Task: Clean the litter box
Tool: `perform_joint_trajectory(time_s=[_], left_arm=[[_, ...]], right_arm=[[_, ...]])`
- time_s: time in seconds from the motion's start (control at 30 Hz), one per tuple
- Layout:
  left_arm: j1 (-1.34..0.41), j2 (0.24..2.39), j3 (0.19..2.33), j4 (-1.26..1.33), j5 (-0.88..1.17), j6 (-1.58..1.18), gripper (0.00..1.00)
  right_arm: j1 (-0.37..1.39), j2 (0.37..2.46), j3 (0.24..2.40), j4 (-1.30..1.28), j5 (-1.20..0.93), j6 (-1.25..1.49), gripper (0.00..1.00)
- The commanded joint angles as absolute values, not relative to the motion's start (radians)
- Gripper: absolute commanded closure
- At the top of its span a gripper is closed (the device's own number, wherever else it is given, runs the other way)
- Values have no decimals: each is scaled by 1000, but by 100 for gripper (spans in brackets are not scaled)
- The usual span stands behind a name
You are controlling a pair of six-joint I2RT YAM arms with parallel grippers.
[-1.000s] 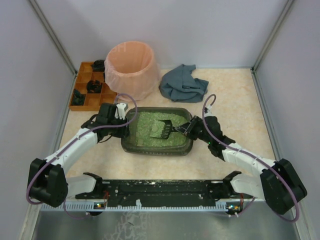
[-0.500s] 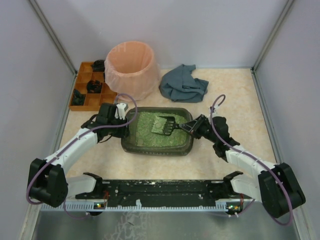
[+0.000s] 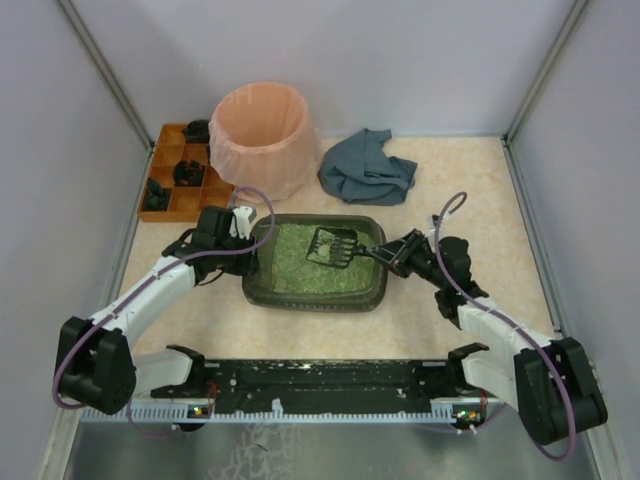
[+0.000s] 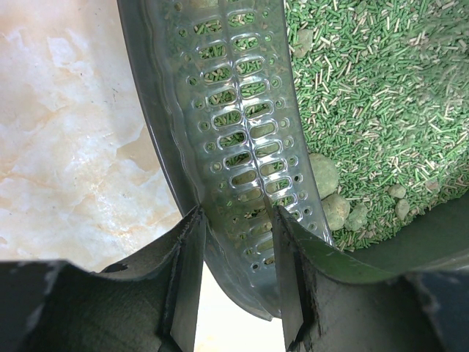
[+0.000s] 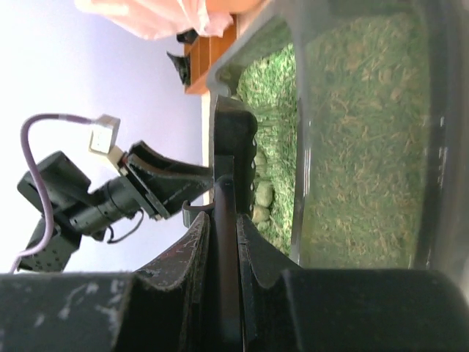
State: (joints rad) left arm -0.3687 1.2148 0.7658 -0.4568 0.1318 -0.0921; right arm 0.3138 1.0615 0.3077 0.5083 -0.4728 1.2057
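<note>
The litter box, a dark olive-grey tray of green litter, sits mid-table. My left gripper is shut on its left rim; the left wrist view shows the slotted rim wall clamped between my jaws, with several pale clumps in the litter beside it. My right gripper is shut on the handle of a black slotted scoop, held lifted over the right half of the litter. In the right wrist view the scoop is seen edge-on with pale clumps against it.
A round pink-lined bin stands behind the box at the left. An orange compartmented tray with dark items is at the far left. A crumpled grey-blue cloth lies behind the box at the right. Walls close in both sides.
My right gripper has drawn back to the right and raised the scoop out of the litter, tilting its head up. The left arm has not moved.
</note>
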Motion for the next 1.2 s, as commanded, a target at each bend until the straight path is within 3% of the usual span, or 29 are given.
perform_joint_trajectory(time_s=[0.0,0.07,0.17,0.3,0.43,0.57,0.7,0.8,0.93,1.07,1.17], left_arm=[[-387,1219,780,-437,212,-94,54],[-387,1223,783,-439,214,-94,54],[-387,1220,782,-442,213,-95,54],[-388,1216,781,-437,206,-94,54],[-388,1218,782,-440,209,-94,54],[-387,1218,782,-438,209,-93,54],[-387,1218,782,-440,211,-94,54],[-387,1215,781,-439,203,-92,54],[-387,1218,784,-442,205,-93,54],[-388,1215,782,-437,203,-92,54],[-388,1222,784,-440,211,-93,53]], right_arm=[[305,1042,334,608,-540,1193,100],[285,1072,349,615,-622,1171,100],[270,1006,302,551,-503,1197,100],[288,1074,331,635,-627,1176,100],[284,1023,289,572,-501,1195,100],[314,1099,356,628,-635,1150,100],[326,1053,330,579,-495,1174,100],[353,1136,387,638,-631,1142,100],[347,1088,340,575,-482,1186,100],[369,1161,402,649,-626,1150,100],[361,1092,361,527,-463,1174,100]])
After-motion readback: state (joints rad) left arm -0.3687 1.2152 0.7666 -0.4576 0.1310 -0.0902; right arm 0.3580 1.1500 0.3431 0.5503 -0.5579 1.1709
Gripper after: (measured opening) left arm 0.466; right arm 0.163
